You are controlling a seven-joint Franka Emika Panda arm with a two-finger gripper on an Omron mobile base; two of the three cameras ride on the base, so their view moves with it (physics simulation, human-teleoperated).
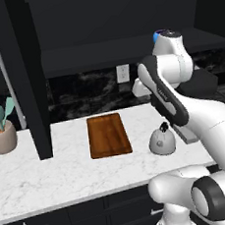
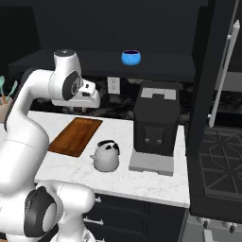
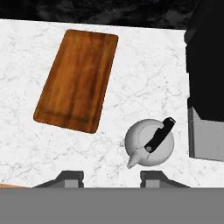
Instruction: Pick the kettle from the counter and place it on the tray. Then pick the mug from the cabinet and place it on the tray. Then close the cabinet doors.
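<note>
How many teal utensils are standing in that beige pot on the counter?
4 show: all stand bunched in the beige utensil pot at the counter's left end; more may be hidden behind them.

Kitchen: marble counter [image 1: 67, 174], coffee machine [image 2: 156, 123]

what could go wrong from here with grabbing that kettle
1. In the hand view the kettle sits right of the midline between the open fingers, so a straight descent might clip its dome and shove it.
2. The coffee machine stands close beside the kettle; a sideways correction could bump it.
3. The black handle runs diagonally, so fingers not lined up with it may slip off.
</note>
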